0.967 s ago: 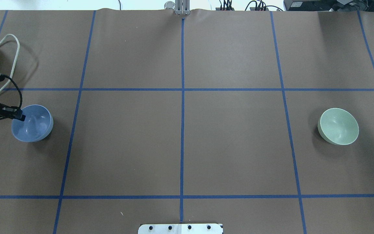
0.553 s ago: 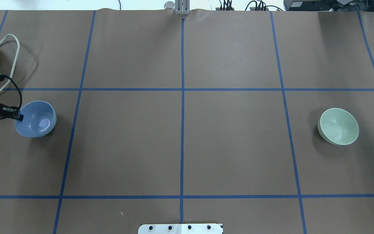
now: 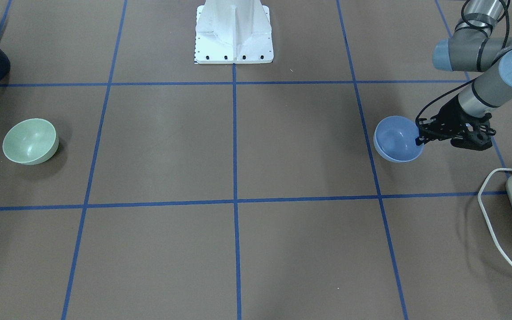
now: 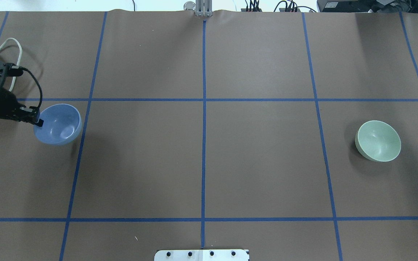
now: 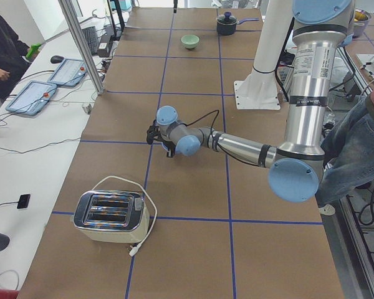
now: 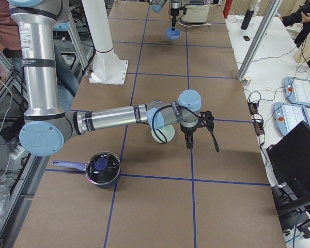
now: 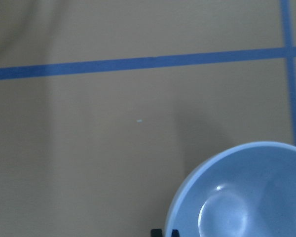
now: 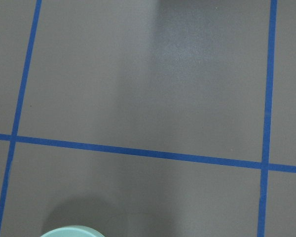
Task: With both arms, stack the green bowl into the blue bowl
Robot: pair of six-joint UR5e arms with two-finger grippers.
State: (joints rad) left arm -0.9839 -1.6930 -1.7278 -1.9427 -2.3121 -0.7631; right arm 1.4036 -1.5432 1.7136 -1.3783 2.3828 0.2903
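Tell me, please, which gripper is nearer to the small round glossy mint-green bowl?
Right. The right gripper hangs close beside the mint-green bowl, apart from it; the left gripper is far away on the opposite side, shut on the rim of the glossy pale-blue round bowl.

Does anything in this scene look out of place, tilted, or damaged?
Only the blue bowl stands out: the left end effector pinches its rim, and it seems lifted off the table, slightly tilted. The green bowl sits upright; nothing is spilled or damaged.
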